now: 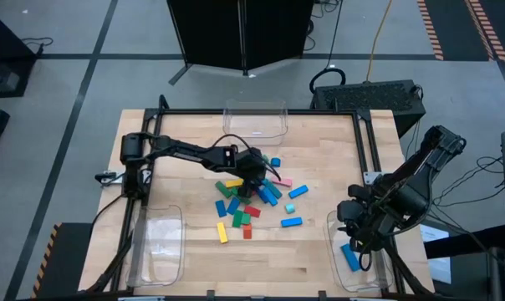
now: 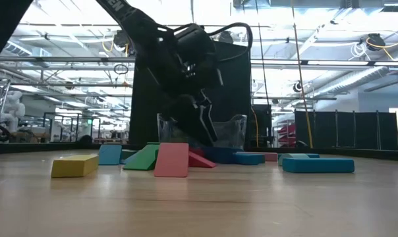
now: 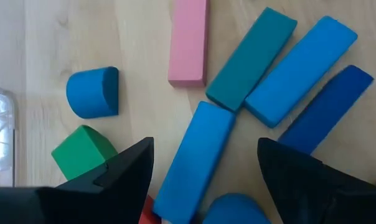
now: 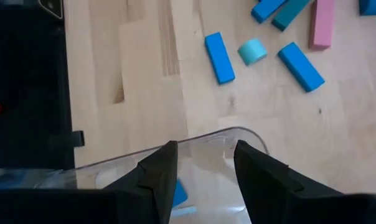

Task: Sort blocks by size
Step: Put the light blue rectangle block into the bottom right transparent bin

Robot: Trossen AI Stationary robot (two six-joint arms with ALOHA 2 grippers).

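Blocks: the blocks lie scattered mid-counter, long bars, stubby pieces and small bits all jumbled together, most of them not yet sorted.
Target bar: a long blue bar lies flat right between the left fingers, and it looks like the next pick.
Long axis: in the left wrist view the bar runs lengthways through the gap, leaning a little off straight, so the fingers bracket its narrow width and not its ends.
Neighbours: a teal bar touches its far end, a lighter blue bar and a dark blue bar lie just beside, and a pink bar sits beyond; tight quarters, so I'd expect some nudging.
Left gripper: the left gripper hangs over the pile with its fingers spread wide and nothing in them, low to the wood in the low view.
Nearer arm: the left one, clearly; the bar sits right under it.
Right gripper: the right gripper waits over the clear bin at the counter's right front corner, well apart from the pile, fingers partly apart and empty.
Bin contents: one blue block already lies in that bin.
Counter: bare wood around the pile leaves room to lift.
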